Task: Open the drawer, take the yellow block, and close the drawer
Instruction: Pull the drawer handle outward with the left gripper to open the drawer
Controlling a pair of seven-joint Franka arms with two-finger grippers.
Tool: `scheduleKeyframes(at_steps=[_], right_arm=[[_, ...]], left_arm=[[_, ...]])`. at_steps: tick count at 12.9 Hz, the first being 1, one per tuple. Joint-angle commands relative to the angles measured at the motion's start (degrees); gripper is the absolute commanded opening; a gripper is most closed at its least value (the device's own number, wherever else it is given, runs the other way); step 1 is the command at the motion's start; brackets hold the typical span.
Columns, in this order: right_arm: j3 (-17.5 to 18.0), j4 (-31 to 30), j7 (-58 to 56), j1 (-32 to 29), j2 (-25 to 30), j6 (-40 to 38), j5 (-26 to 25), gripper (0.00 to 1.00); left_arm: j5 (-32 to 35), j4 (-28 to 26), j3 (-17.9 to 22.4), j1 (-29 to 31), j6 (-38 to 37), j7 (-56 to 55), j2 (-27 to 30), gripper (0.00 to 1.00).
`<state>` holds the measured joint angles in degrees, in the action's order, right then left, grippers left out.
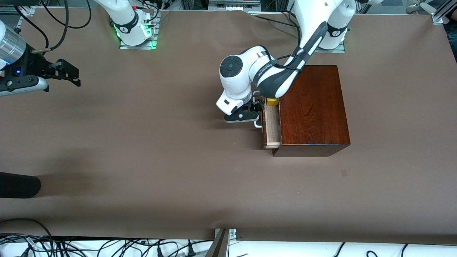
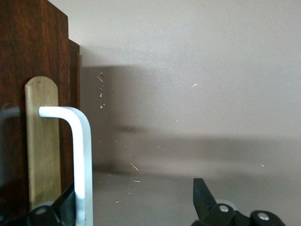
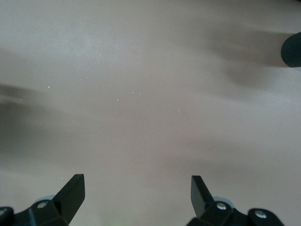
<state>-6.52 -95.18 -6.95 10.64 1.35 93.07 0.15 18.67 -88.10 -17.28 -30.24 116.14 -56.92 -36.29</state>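
The dark reddish-brown wooden box (image 1: 314, 107) stands toward the left arm's end of the table. Its drawer (image 1: 272, 128) is pulled partway out, pale lining showing. The yellow block (image 1: 273, 101) lies in the drawer, partly under the left arm. My left gripper (image 1: 250, 113) is low in front of the drawer, open. In the left wrist view the white handle (image 2: 82, 160) stands between the spread fingertips (image 2: 202, 195), close to one of them, with the left gripper (image 2: 136, 197) not shut on it. My right gripper (image 1: 68, 73) (image 3: 136, 188) waits open over bare table at the right arm's end.
A black rounded object (image 1: 18, 185) (image 3: 291, 49) lies at the right arm's end, nearer the front camera. Cables run along the table's front edge (image 1: 107, 246). Brown table cover (image 1: 160, 142) spreads between the arms.
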Motion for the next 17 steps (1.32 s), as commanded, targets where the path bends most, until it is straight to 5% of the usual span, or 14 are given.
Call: scheduleKeyframes(at_steps=[1, 17], right_arm=[[-0.07, 0.79, -0.26, -0.10, -0.03, -0.87, 0.91, 1.00], [-0.07, 0.79, -0.26, -0.10, -0.12, -0.87, 0.91, 1.00]], left_arm=[[-2.94, 6.18, -0.47, -0.35, 4.97, 0.40, -1.77, 1.00], [-0.75, 5.75, 0.93, 0.00, -2.23, 4.09, -1.59, 1.00]])
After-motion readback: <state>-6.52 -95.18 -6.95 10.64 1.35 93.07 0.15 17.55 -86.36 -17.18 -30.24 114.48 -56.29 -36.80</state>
